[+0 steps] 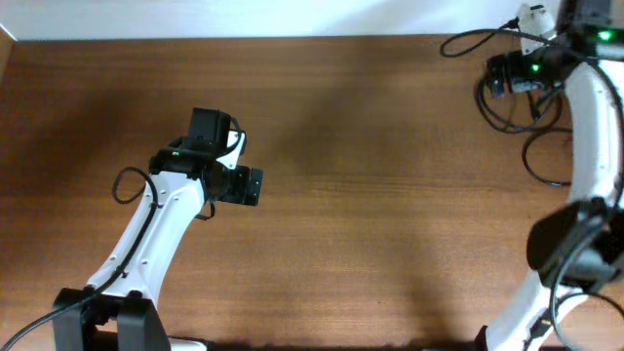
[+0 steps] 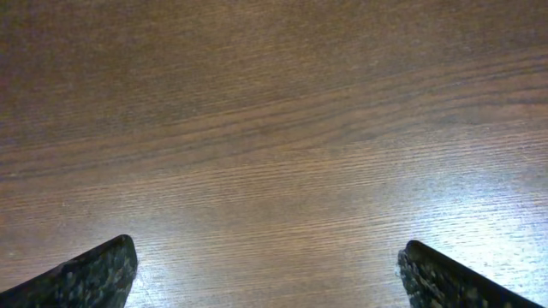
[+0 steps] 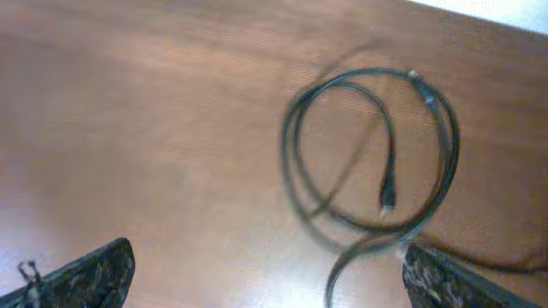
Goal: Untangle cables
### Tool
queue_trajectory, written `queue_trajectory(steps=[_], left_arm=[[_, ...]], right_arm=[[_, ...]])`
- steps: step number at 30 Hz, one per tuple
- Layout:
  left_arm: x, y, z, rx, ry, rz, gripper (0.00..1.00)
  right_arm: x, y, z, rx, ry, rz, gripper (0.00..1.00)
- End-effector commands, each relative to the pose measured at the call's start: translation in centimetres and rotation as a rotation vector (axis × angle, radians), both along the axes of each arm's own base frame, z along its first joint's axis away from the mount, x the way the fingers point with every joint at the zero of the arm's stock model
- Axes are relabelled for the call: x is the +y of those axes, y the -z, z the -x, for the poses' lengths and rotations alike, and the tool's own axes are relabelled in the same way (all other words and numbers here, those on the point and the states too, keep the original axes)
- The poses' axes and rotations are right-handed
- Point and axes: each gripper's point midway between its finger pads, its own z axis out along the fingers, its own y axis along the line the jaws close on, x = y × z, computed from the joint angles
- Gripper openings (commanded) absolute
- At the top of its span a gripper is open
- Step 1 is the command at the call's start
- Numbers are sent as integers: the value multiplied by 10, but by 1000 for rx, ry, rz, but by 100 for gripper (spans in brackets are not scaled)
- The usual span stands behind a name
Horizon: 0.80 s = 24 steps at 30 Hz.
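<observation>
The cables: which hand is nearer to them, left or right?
Right. The right hand hovers open just beside the coiled cables; the left hand is over the table, far to their left.

txt: none legible | labels: none | nums: none

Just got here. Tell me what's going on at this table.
Two robot arms are set to untangle cables on a brown wooden table, and nothing is gripped at this moment. The left gripper hangs open over bare wood. The right gripper, also open, hovers at the far right corner above a thin black cable coiled in a loose loop, its small plug end lying inside the loop.
</observation>
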Motion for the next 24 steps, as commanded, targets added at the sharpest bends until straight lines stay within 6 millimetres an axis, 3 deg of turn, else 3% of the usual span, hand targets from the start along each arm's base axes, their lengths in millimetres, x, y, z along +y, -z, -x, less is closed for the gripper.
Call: queue_trajectory(steps=[1, 4, 7, 14, 24], left_arm=[[3, 0, 1, 1, 7, -11, 99], [3, 0, 1, 1, 7, -11, 99], [3, 0, 1, 1, 7, -11, 99], [3, 0, 1, 1, 7, -11, 99], [3, 0, 1, 1, 7, -11, 99]], right_arm=[[43, -53, 44, -18, -76, -48, 99], [86, -68, 106, 101, -164, -62, 99], [109, -62, 124, 175, -221, -76, 99], [119, -61, 132, 202, -247, -118, 99], [119, -60, 132, 202, -245, -114, 99]])
